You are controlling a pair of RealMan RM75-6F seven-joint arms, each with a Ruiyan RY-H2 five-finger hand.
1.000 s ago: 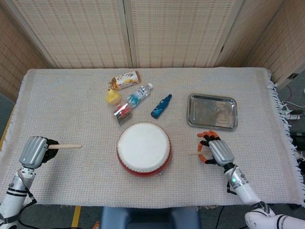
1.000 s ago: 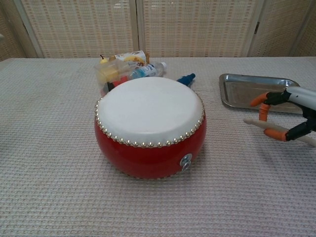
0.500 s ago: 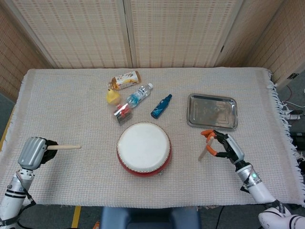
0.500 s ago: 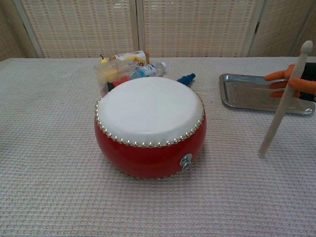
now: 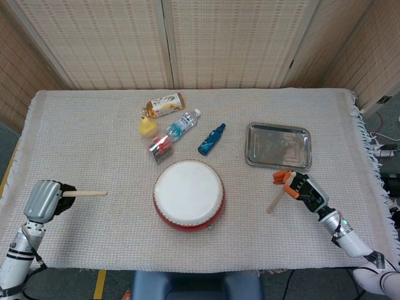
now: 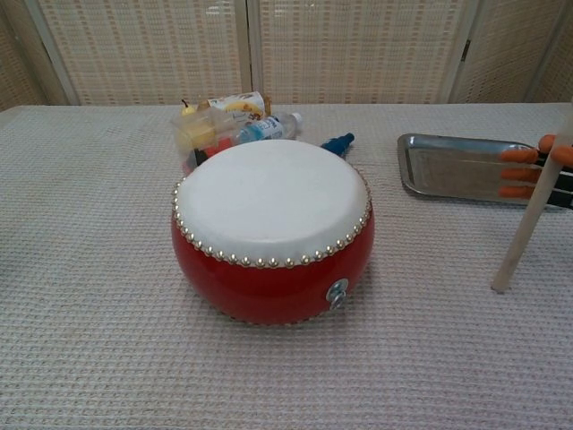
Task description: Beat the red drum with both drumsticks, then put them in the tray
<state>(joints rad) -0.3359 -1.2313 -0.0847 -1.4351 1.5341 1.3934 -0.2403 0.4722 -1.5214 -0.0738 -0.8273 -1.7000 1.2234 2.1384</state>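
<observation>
The red drum sits at the front middle of the cloth-covered bench, between the robot's two hands and touched by neither stick. The left hand has its fingers wrapped closed around one drumstick, which juts level from those fingers toward the drum, its tip well short of the shell. The right hand, with orange-tipped fingers, grips the second drumstick; that stick slants down from the fingers, its lower end near or on the cloth, beside the drum but apart from it. The metal tray lies just beyond the right hand's fingers and holds nothing. A cluster of bottles and snack packets lies behind the drum. By the look of it, both sticks are in hand, but neither is over the drumhead yet, so the beating and the drop into the tray appear to remain ahead.
</observation>
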